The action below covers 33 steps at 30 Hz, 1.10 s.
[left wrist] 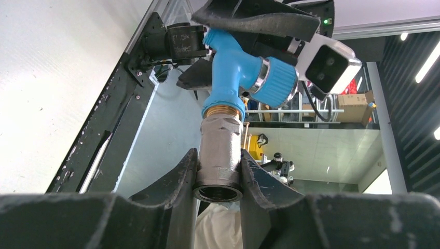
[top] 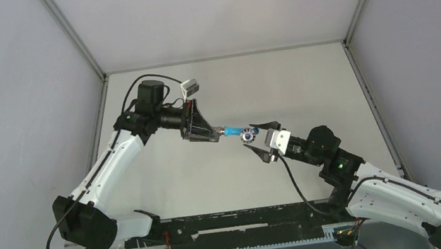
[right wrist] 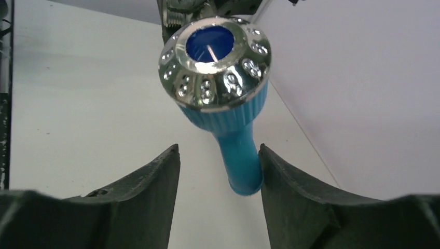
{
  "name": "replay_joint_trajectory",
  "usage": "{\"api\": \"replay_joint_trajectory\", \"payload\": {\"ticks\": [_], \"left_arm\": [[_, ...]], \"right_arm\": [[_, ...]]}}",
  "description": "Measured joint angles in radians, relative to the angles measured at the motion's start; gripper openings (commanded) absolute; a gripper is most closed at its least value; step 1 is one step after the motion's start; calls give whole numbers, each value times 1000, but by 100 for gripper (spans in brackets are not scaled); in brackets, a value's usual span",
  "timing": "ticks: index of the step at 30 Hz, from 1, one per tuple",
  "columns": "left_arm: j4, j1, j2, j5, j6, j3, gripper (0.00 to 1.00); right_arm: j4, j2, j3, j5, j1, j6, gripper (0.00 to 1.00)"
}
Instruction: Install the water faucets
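Note:
The bright-blue tap (top: 233, 130) is held in the air above the table's middle, between both grippers. My left gripper (top: 214, 135) is shut on the grey metal fitting (left wrist: 220, 150), and the tap's (left wrist: 236, 67) brass threaded end sits in the fitting's far end. My right gripper (top: 250, 136) is open around the tap. In the right wrist view the blue spout (right wrist: 241, 155) hangs between the jaws, against the right finger (right wrist: 290, 181) and apart from the left one. The tap's chrome-capped knob (right wrist: 215, 57) faces that camera.
The white table (top: 302, 89) has grey walls at the left, back and right. A black rail (top: 242, 220) with the arm bases runs along the near edge. The left arm's white wrist camera sticks up behind its wrist.

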Motion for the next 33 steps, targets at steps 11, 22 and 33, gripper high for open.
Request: {"api": "replay_joint_trajectory", "payload": {"ticks": [11,22,33], "left_arm": [[-8,-1,-29,16,13,-1,0],[-19,-2,-86,-32,92,-1,0],[175,-35,-225,-89,253,-77,0]], "right_arm": [[-7,51,101,-132,-2,135,40],[-109,189,249,-393,-161,642,0],[27,323,293,-720,-324,1437,0]]}}
